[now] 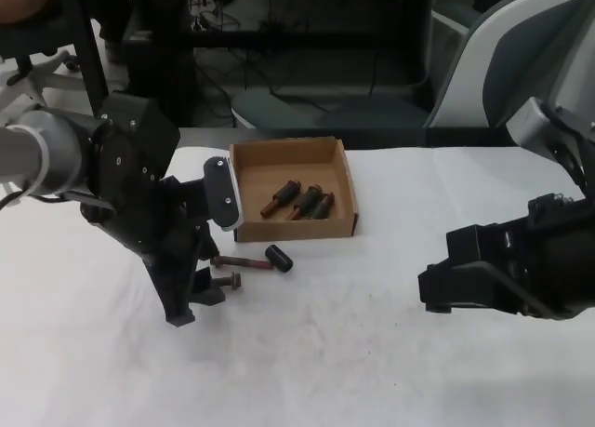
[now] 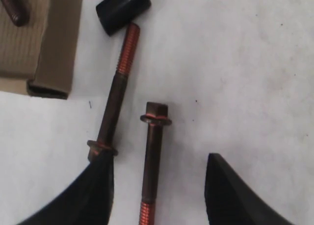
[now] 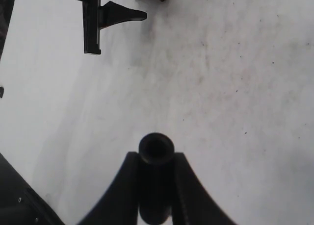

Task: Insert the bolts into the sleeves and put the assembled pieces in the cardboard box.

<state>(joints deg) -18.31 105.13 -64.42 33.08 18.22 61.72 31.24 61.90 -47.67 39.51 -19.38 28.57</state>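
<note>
- Plainly, the right gripper (image 3: 156, 159) is nearest. It is clamped on a sleeve (image 3: 156, 147) whose open bore faces out past the fingertips, high over the bench (image 1: 372, 362) and well apart from the bolts.
- Farther out, the left gripper (image 2: 158, 159) hangs with its fingers (image 2: 83, 195) spread, straddling the near bolt (image 2: 152, 166).
- That bolt's long axis runs along the gap between the fingers, head away from the wrist. A plain squeeze should therefore catch the shank crosswise.
- The left arm is much the nearer to both bolts.
- Just beside it lies the far bolt (image 2: 115, 87), almost parallel. Its head is touching or nearly touching one fingertip, so that finger could nudge it.
- The far bolt's threaded end points at the loose sleeve (image 2: 122, 9), which lies right at its tip.
- Beyond these, the box (image 1: 297, 230) holds three assembled pieces (image 1: 302, 202).
- No writing is readable on the box, the bolts or the sleeves.
</note>
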